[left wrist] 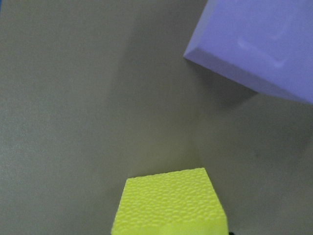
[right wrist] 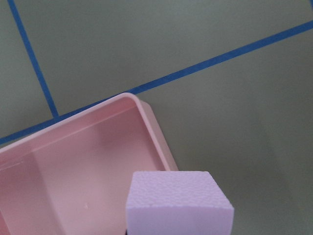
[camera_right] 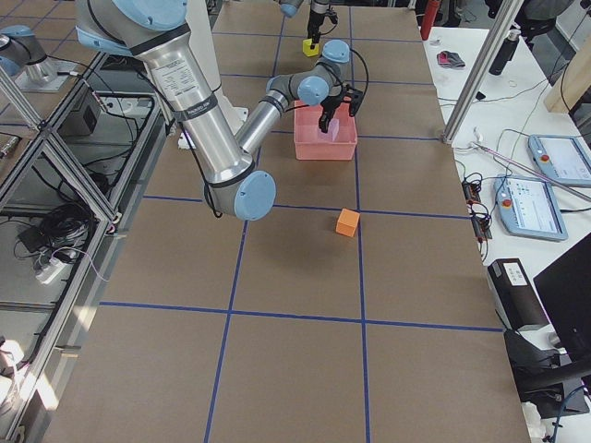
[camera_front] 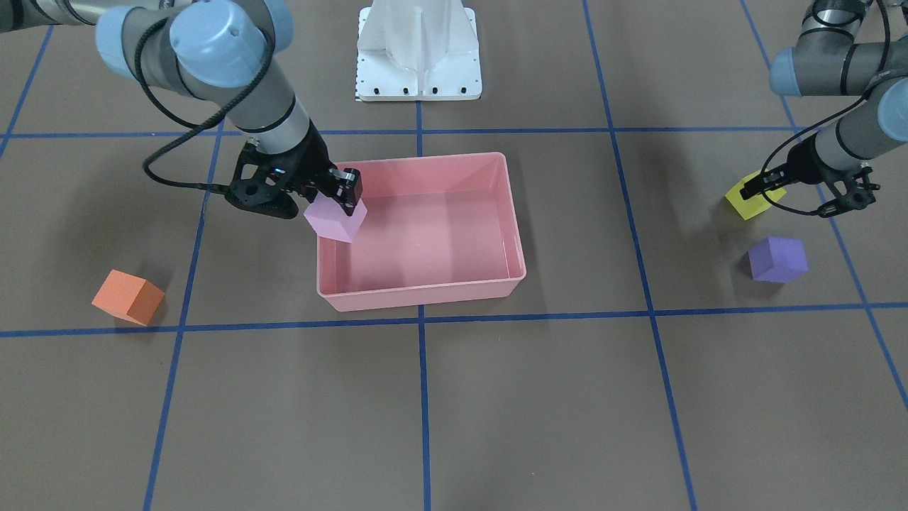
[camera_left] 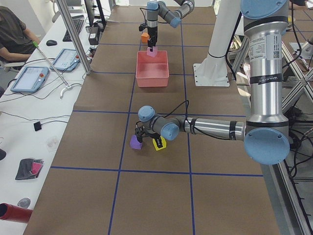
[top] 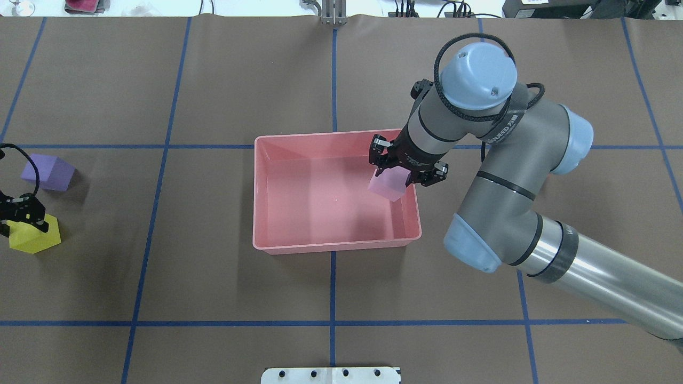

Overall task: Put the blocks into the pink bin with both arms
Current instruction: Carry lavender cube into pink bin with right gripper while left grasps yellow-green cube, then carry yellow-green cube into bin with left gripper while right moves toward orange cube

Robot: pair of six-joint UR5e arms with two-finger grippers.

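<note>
Orange block (camera_front: 128, 297), near left on surface (camera_front: 496, 411): 1 of 4 blocks. 1 pink bin (camera_front: 418, 298), long axis left-right. Right gripper (camera_front: 339, 206) clamps lilac block (camera_front: 332, 224); left gripper (camera_front: 773, 186) on yellow block (camera_front: 750, 204), closure indeterminate.

You are working in a robotics lab: the left arm (camera_left: 210, 128) and right arm (top: 507, 176) reach over a table (top: 213, 277) papered brown and gridded with blue tape (top: 240, 323), with a white pedestal (camera_front: 418, 57) at its edge. Alongside stand aluminium posts (camera_left: 73, 36) and a side desk (camera_left: 19, 112) with teach pendants (camera_left: 30, 78) (two of them), a keyboard (camera_left: 77, 27) and a mouse (camera_left: 51, 42).
</note>
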